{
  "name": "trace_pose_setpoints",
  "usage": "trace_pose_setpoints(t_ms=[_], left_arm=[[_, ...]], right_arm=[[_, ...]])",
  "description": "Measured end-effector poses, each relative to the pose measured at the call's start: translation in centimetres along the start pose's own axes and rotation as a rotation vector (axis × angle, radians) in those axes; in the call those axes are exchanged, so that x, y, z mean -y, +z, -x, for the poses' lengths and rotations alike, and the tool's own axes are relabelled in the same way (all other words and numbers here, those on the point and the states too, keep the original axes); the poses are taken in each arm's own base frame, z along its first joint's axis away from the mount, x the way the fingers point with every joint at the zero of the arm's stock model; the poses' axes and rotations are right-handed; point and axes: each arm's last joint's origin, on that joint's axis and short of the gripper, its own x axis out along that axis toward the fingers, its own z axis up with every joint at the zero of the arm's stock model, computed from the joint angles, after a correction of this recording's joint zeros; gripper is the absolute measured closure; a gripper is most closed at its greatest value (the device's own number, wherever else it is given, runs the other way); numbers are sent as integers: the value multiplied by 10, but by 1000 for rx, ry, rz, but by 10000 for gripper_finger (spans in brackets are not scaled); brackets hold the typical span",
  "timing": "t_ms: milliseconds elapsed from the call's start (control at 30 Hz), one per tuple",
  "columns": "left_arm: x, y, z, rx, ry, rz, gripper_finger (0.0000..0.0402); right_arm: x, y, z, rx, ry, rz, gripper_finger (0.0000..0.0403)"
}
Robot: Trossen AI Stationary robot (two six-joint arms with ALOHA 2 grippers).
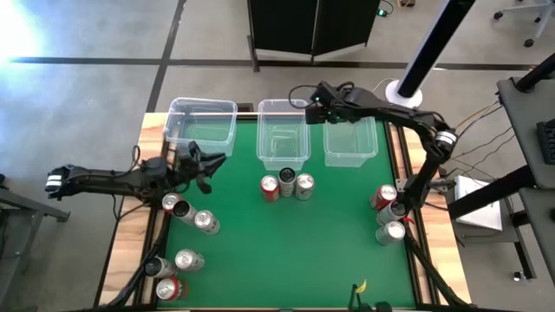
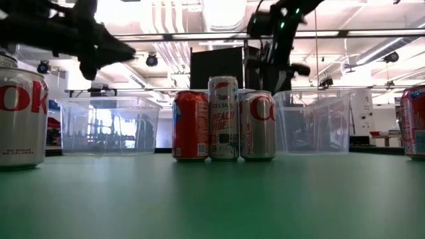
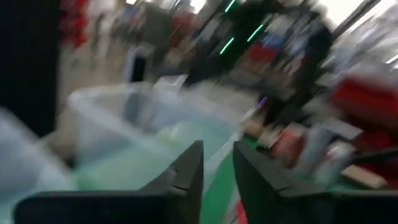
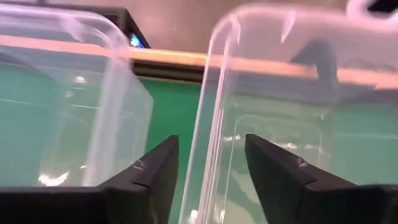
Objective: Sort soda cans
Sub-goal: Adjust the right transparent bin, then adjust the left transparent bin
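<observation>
Right gripper (image 1: 312, 111) hangs over the gap between the middle bin (image 1: 283, 132) and the right bin (image 1: 350, 139), fingers spread wide with nothing between them; its wrist view looks straight down on the two clear walls. Left gripper (image 1: 208, 165) hovers just in front of the left bin (image 1: 202, 124), fingers only narrowly apart in its own wrist view and empty. Three soda cans (image 1: 286, 185), red, dark and silver, stand touching in a row directly in front of the middle bin. Three more cans (image 1: 192, 214) sit just beside the left gripper, and three (image 1: 172, 274) lie farther from the bins on that same side. Another three cans (image 1: 388, 213) cluster in front of the right bin, near the table's edge.
</observation>
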Motion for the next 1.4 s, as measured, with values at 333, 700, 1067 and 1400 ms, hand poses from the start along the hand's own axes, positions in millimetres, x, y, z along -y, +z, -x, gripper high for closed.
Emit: trace_pose_setpoints(t_ms=[333,700,1067,1400], left_arm=[[8,101,-30,-287,514,-29,219],[-27,136,-125,-714,600,-9,201],[-86,109,-181,-1011,725,135,201],[-103,77,-201,-1166,719,31,269]], right_arm=[[-11,-34,100,194,188,316,148],[-13,-76,141,167,262,573,102],[-3,-120,136,10,175,713,107],[10,-162,119,-60,143,733,100]])
